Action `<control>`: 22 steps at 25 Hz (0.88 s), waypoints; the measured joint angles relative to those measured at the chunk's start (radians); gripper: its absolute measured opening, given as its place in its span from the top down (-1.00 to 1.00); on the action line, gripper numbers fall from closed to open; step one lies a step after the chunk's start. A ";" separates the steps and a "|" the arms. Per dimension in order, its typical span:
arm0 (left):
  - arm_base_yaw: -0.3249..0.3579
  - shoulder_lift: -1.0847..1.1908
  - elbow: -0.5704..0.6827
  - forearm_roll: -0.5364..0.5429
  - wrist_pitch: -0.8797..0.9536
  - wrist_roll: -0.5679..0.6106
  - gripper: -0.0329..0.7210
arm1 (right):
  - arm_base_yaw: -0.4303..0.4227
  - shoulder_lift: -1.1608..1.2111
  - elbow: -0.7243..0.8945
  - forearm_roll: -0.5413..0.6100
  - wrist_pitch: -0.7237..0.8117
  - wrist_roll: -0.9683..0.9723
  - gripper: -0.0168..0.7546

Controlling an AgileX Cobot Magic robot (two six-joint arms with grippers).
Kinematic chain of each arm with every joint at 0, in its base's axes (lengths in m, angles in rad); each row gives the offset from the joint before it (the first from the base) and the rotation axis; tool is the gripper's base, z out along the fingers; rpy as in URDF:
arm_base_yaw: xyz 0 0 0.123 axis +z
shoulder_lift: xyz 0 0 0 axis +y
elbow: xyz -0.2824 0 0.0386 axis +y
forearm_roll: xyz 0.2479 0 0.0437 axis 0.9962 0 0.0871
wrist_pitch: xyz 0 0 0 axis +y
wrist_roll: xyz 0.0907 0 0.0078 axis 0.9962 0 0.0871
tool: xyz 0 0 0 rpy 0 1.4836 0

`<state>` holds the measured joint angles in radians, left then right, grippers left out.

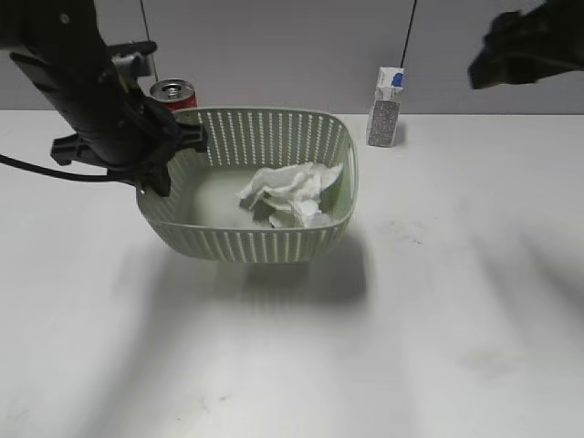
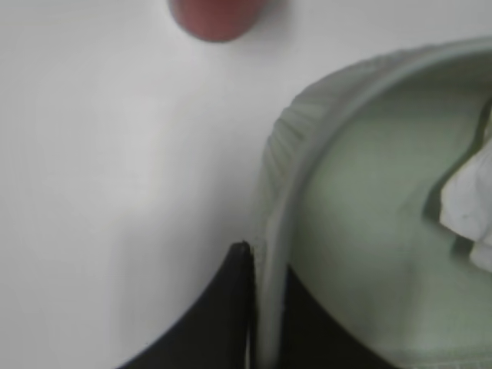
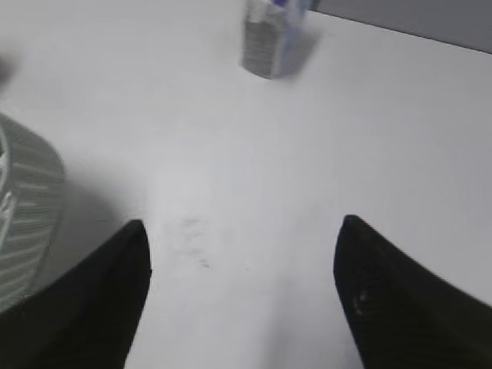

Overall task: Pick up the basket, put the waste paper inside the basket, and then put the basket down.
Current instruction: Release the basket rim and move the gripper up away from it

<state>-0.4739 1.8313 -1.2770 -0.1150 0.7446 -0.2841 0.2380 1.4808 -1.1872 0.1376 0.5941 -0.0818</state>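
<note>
Left claw [image 2: 265, 307] pinches the basket [image 1: 274, 242] rim, waste paper [image 1: 290, 192] inside; red can [image 1: 173, 93] behind, carton [image 1: 385, 108] apart; right claw [image 3: 242, 296] gapes over bare worktop [image 3: 254, 169] (wrist view only).

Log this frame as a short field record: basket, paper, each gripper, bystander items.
basket: held at its left rim, seemingly lifted off the table
waste paper: inside the basket
left gripper: jaws shut on the basket rim
right gripper: jaws open, empty, raised at right
red can: behind the basket
carton: upright, back right
</note>
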 joint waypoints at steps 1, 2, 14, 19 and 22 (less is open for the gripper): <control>-0.009 0.029 -0.008 -0.006 0.000 0.001 0.90 | -0.041 -0.032 0.024 -0.008 0.000 0.000 -0.49; -0.018 0.053 -0.021 -0.014 0.000 0.002 0.90 | -0.073 -0.069 0.049 -0.015 -0.001 -0.001 -0.49; -0.038 0.209 -0.142 -0.073 -0.013 0.003 0.72 | -0.179 -0.580 0.345 -0.106 0.012 -0.009 -0.49; -0.038 0.209 -0.142 -0.075 -0.023 0.043 -0.20 | -0.179 -0.790 0.525 -0.089 0.071 -0.009 -0.49; -0.038 0.209 -0.144 -0.082 -0.007 0.086 -0.71 | -0.179 -0.913 0.596 -0.058 0.154 -0.009 -0.49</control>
<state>-0.5120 2.0402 -1.4206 -0.1973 0.7379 -0.1979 0.0585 0.5680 -0.5908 0.0794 0.7479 -0.0911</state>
